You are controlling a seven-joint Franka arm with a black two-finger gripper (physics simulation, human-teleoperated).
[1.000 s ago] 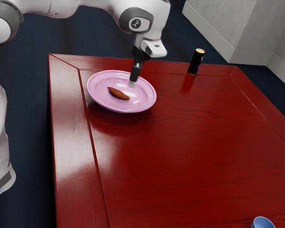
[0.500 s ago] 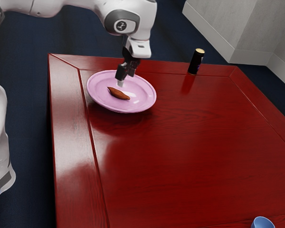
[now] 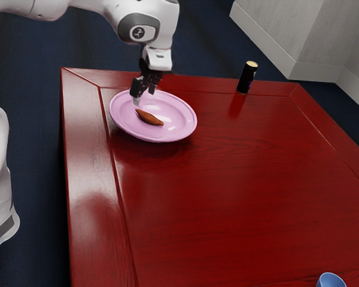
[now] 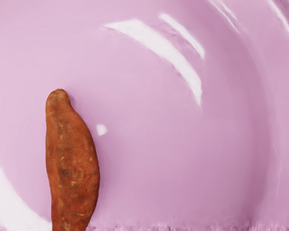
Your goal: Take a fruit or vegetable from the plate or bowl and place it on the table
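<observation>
Hovering with its two fingers spread apart, one gripper (image 3: 144,97) hangs at the end of the one white arm (image 3: 158,24), over the 11 o'clock side of one pink plate (image 3: 182,131), all clock hours here being read off the exterior view with 12 at its top. One reddish-brown sweet potato (image 3: 149,118) lies on that plate, near its middle, one tapered end aimed at 10 o'clock and the other at 4 o'clock; the nearer fingertip is close to the 10 o'clock end, and whether they touch I cannot tell. Seen from the hand, the same single sweet potato rests on the plate's smooth, shiny surface. One red wooden worktop (image 3: 239,197) carries the plate between its 10 and 11 o'clock parts. From the plate, one upright black can (image 3: 246,79) stands toward 2 o'clock, and one blue cup (image 3: 331,281) sits well apart, between 4 and 5 o'clock
</observation>
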